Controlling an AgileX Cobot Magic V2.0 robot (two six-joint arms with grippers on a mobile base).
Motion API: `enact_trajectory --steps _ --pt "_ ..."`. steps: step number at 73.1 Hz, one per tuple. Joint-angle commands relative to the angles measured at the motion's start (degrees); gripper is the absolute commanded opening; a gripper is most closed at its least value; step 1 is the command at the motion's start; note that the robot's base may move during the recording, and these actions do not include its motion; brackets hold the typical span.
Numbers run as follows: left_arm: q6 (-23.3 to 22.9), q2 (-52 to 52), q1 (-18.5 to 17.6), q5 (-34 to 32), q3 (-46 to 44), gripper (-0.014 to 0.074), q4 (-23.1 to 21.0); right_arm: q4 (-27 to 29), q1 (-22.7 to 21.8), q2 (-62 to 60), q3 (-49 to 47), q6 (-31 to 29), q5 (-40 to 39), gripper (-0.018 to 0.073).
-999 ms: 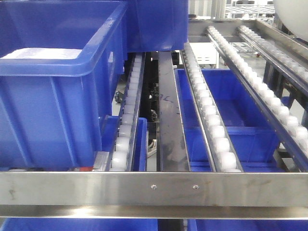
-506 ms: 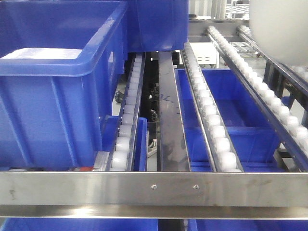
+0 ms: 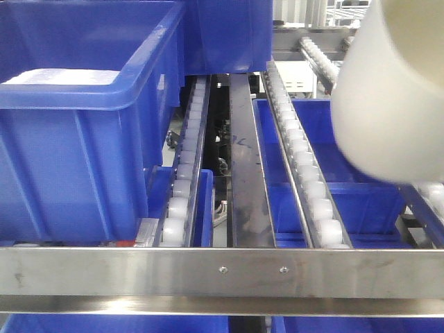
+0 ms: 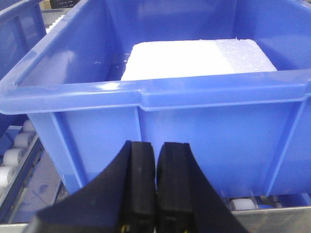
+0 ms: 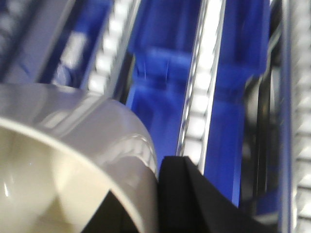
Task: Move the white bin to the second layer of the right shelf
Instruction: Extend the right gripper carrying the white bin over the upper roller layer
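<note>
Front-facing view: the white bin (image 3: 388, 97) is carried at 2 o'clock above the roller rails (image 3: 305, 173), pinched at its rim by the right gripper (image 5: 160, 194) – left gripper (image 4: 156, 187) closed, empty – so tipping could be caused by a snagged rail.

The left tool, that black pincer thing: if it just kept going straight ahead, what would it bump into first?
Most likely the front wall of the big blue crate, directly ahead of the left tool, whose fingers are pressed together. The gap between them is hard to judge. A white foam block lies inside the crate, behind that wall.
</note>
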Motion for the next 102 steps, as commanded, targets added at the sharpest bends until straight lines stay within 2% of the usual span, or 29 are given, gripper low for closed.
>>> enact_trajectory --steps 1,26,102 --pt "-0.2 -0.8 -0.3 -4.9 2.1 0.0085 0.0 0.1 -1.4 1.4 -2.0 0.0 -5.7 0.0055" --pt "-0.2 -0.8 -0.3 -4.9 2.1 0.0085 0.0 0.8 -5.8 8.5 -2.0 0.0 -8.3 0.0055" --pt "-0.2 -0.8 -0.3 -4.9 2.1 0.0085 0.0 0.8 -5.8 18.5 -2.0 0.0 -8.3 0.0055"
